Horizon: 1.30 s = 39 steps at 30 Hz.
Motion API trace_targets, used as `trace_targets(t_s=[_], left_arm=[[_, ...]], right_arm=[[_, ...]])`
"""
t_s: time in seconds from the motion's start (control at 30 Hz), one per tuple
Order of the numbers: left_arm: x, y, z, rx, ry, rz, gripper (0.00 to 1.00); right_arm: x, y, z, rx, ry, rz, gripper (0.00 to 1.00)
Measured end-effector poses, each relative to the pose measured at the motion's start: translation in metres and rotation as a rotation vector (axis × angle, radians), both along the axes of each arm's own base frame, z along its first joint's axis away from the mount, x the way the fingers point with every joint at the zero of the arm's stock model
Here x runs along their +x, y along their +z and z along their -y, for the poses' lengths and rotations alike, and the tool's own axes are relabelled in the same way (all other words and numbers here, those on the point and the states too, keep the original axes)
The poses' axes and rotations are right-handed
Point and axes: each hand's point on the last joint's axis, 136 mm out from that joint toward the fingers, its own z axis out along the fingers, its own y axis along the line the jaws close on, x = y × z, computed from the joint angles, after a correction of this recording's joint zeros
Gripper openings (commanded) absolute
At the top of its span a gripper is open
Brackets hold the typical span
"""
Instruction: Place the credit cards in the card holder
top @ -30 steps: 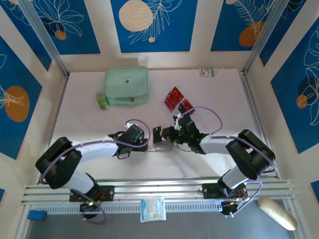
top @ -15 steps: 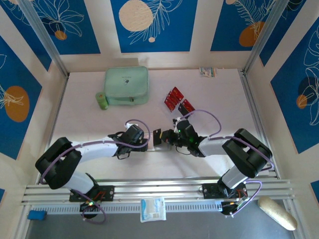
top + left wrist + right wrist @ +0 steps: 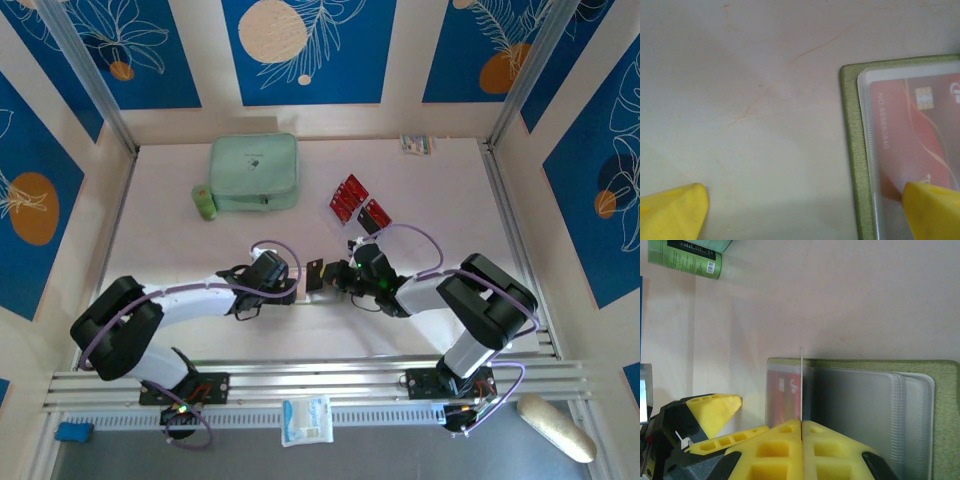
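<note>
Just beyond the arm bases, mid-table, the left gripper (image 3: 803, 210) stands wide open and empty, one finger (image 3: 932, 212) over the open card holder (image 3: 851, 150), seemingly pinning it. The right gripper (image 3: 801, 427) is pinched tight on a card (image 3: 801, 382), edge-on above the clear sleeves (image 3: 860, 400). I'd line that edge up with a sleeve mouth and slide slowly. Farther back lie spare red cards (image 3: 348, 195).

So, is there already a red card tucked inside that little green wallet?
Yes, the left wrist view shows a red card with a chip lying under the clear sleeve of the open olive-green wallet.
</note>
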Motion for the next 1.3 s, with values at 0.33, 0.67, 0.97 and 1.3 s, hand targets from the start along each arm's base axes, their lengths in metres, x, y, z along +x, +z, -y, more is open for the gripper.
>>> trace_targets(t_s=[0.33, 0.67, 0.97, 1.3], left_arm=[[0.0, 0.0, 0.0, 0.0, 0.0, 0.0, 1.0], [0.0, 0.0, 0.0, -0.001, 0.0, 0.001, 1.0], [0.0, 0.0, 0.0, -0.001, 0.0, 0.001, 1.0], [0.0, 0.0, 0.0, -0.003, 0.0, 0.004, 1.0]], right_arm=[[-0.002, -0.001, -0.001, 0.012, -0.005, -0.011, 0.0], [-0.01, -0.008, -0.001, -0.014, -0.004, -0.012, 0.0], [-0.018, -0.016, 0.002, -0.043, -0.011, -0.016, 0.0], [-0.024, -0.012, 0.005, -0.069, -0.024, -0.007, 0.0]])
